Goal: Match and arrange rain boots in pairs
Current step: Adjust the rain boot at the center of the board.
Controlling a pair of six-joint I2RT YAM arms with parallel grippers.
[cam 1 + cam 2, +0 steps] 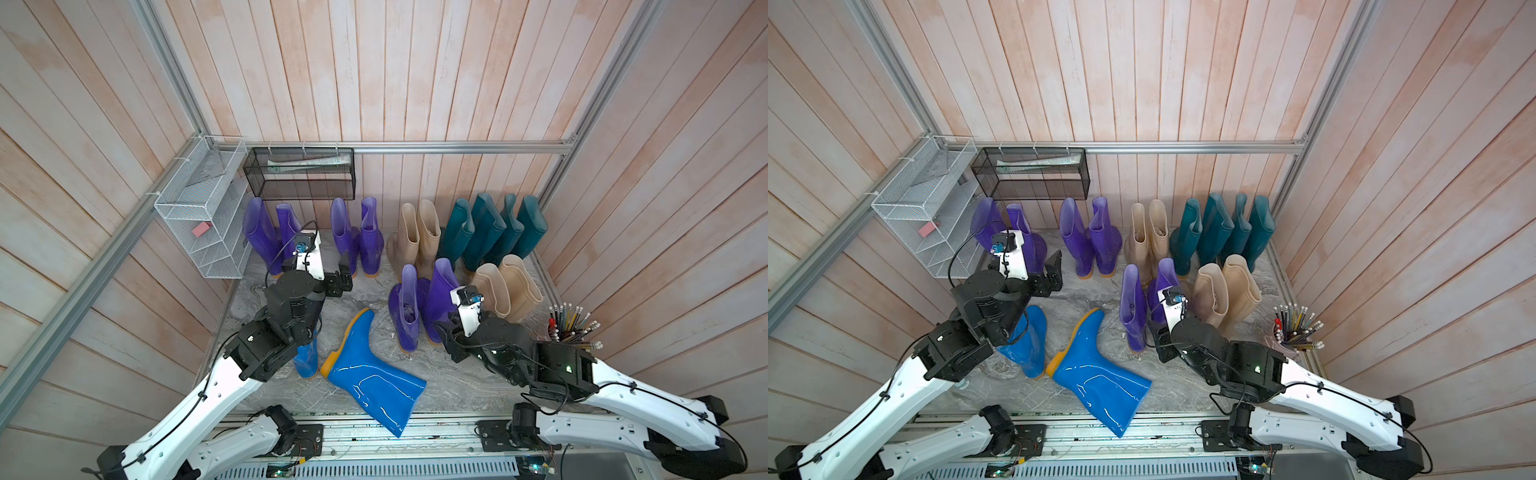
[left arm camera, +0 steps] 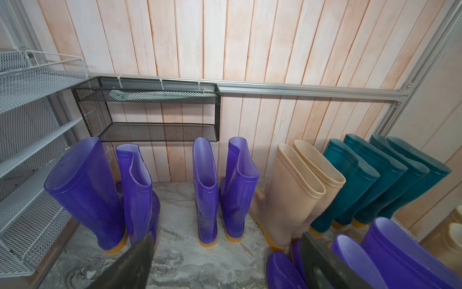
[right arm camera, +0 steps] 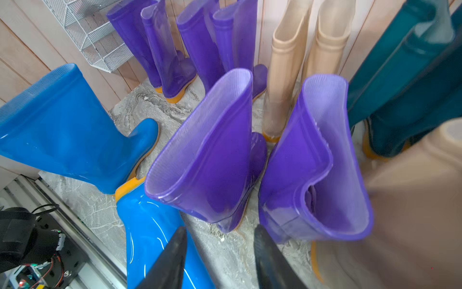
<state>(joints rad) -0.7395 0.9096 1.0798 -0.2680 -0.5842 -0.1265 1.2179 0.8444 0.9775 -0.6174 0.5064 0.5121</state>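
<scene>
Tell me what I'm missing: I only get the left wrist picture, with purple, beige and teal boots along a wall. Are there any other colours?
Observer: Yes, bright blue. A standing blue boot is upright beside the left arm.
Operator: Does it have a partner?
Observer: It does. The fallen blue boot lies on its side on the floor, with its heel close to the standing one.
Operator: Is the other arm holding a boot?
Observer: No. The right gripper is half closed and empty, and it hovers beside the front purple boots.
</scene>
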